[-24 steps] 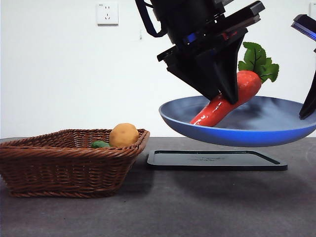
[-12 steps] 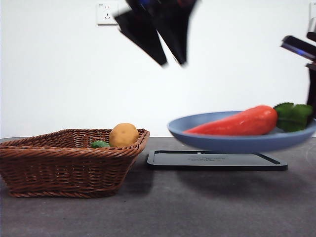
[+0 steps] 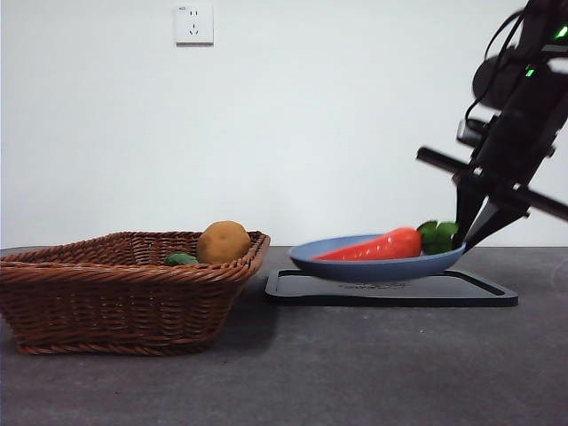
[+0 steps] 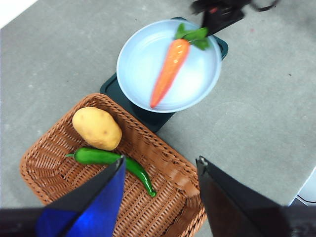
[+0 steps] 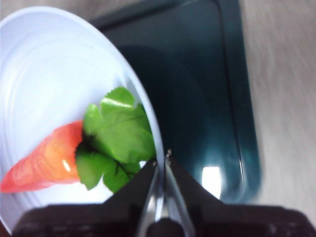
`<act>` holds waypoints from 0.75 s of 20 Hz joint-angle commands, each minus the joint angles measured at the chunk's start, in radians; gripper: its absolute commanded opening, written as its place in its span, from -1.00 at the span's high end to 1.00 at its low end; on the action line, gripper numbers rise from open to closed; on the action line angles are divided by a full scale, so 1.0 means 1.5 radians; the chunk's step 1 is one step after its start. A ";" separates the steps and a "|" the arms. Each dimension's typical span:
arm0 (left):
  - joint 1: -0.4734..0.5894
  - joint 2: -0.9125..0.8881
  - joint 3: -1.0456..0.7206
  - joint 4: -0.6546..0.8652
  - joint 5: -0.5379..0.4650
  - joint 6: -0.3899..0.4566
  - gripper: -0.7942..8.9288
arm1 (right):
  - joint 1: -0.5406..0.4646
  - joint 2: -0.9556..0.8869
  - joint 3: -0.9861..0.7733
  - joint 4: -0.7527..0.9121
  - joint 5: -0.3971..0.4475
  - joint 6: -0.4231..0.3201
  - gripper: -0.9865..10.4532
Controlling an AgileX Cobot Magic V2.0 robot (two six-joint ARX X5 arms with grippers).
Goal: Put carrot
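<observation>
The red-orange carrot point(image 3: 373, 247) with green leaves lies in a pale blue plate point(image 3: 355, 269). My right gripper point(image 3: 466, 240) is shut on the plate's rim by the leaves point(image 5: 118, 133), its jaws pinching the rim in the right wrist view point(image 5: 161, 155). The plate sits low over the black tray point(image 3: 479, 291); I cannot tell whether it touches. My left gripper point(image 4: 160, 159) is open and empty, high above the basket. From there I see the carrot point(image 4: 169, 71) on the plate point(image 4: 143, 59).
A brown wicker basket point(image 3: 115, 293) stands left of the tray, holding a yellow-brown potato point(image 3: 223, 241) and a green pepper point(image 3: 180, 259). Both also show in the left wrist view: potato point(image 4: 97, 128), pepper point(image 4: 98, 156). A wall with a socket is behind.
The left gripper let go of the carrot and rose out of the front view. The carrot now lies flat in the plate. The right arm has lowered the plate toward the tray.
</observation>
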 commanded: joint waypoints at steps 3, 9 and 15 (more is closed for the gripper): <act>-0.005 0.008 0.012 0.002 0.001 -0.009 0.31 | -0.003 0.062 0.036 0.016 -0.002 -0.003 0.80; -0.005 0.008 0.012 0.006 0.003 -0.009 0.31 | -0.004 0.067 0.036 0.028 -0.003 -0.016 0.44; 0.008 0.012 0.011 0.015 0.000 -0.001 0.54 | -0.008 0.002 0.036 -0.077 -0.002 -0.043 0.46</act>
